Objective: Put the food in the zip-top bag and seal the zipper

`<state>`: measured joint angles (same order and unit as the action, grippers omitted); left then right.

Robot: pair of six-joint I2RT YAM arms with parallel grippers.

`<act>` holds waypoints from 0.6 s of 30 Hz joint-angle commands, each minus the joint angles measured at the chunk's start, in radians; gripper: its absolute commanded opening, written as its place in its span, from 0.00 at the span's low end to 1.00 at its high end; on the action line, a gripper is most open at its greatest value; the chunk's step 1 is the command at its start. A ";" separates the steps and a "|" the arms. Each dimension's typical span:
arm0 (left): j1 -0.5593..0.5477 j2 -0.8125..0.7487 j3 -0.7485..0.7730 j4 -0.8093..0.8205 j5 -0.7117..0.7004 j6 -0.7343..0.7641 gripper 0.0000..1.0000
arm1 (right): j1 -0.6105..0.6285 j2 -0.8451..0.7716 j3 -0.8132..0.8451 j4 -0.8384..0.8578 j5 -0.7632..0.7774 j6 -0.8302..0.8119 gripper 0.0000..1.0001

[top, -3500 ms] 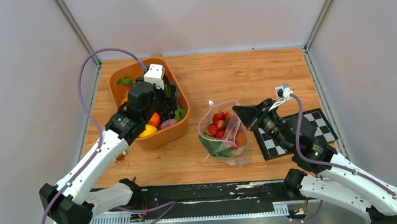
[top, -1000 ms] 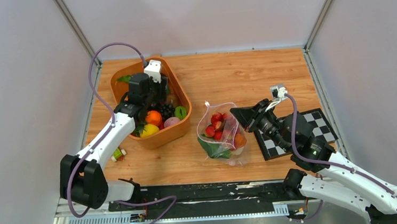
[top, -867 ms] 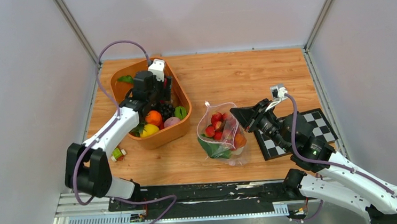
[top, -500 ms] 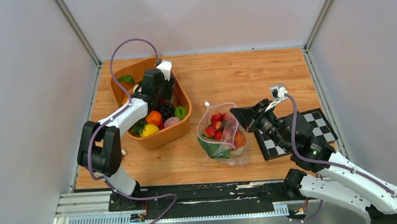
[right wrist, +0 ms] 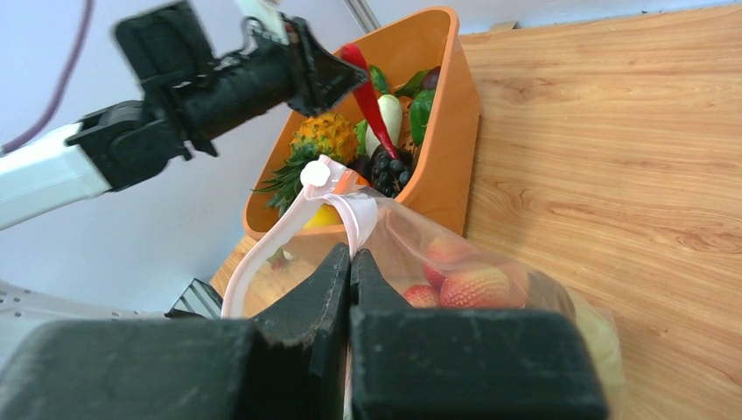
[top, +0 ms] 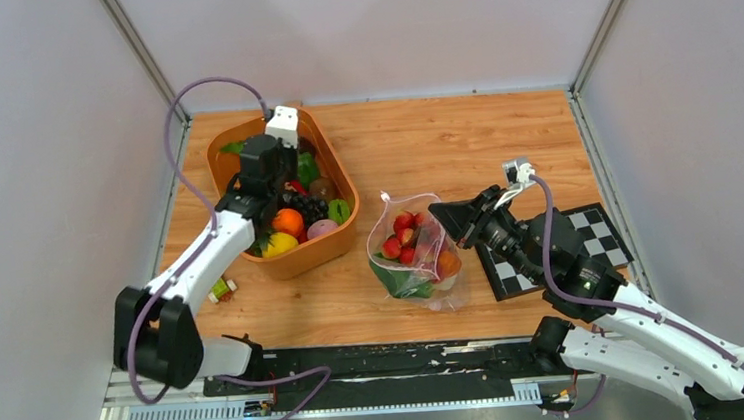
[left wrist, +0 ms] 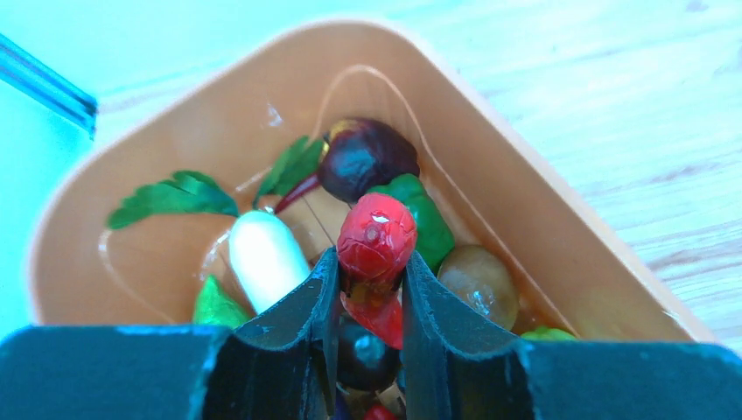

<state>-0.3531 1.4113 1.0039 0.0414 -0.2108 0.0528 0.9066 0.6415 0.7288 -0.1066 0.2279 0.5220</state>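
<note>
Red and glossy, the toy pepper [left wrist: 376, 238] is clamped between the jaws of the left gripper [left wrist: 369, 278] over the orange tub [left wrist: 560, 254] in the left wrist view. Below it lie a white radish [left wrist: 265, 255] and a dark beet [left wrist: 366, 157]. The hold falls on the pepper's narrow, smooth body, so it may pivot or slide out during a carry.

Right wrist view: the right gripper [right wrist: 350, 262] is pinched tight on the pink zipper [right wrist: 357, 217] at the mouth of the zip-top bag [right wrist: 534, 297], lifting one lip. Through the clear, crinkled film strawberries [right wrist: 472, 284] show. Only one lip is held, so the opening could sag narrow, and the long pepper could snag on the rim or drag the strip out of the pinch.

Top view: the bag stands on the wooden table [top: 463, 143], between the tub and the checkered board [top: 596, 237]. It holds strawberries, a green leafy piece [top: 404, 280] and an orange piece [top: 449, 262]. More food lies in the tub, and the zipper is unsealed.
</note>
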 commanded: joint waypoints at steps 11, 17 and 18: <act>-0.002 -0.521 -0.035 0.038 0.365 -0.338 0.22 | 0.003 0.015 0.038 0.067 -0.018 -0.003 0.00; -0.028 -0.575 -0.049 0.166 0.614 -0.503 0.23 | 0.003 0.022 0.040 0.069 -0.015 -0.003 0.00; -0.054 -0.584 -0.045 0.174 0.636 -0.492 0.23 | 0.002 0.023 0.040 0.071 -0.014 -0.003 0.00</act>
<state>-0.3599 0.8555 0.9573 0.1043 0.2108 -0.3275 0.9066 0.6621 0.7288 -0.0910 0.2142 0.5220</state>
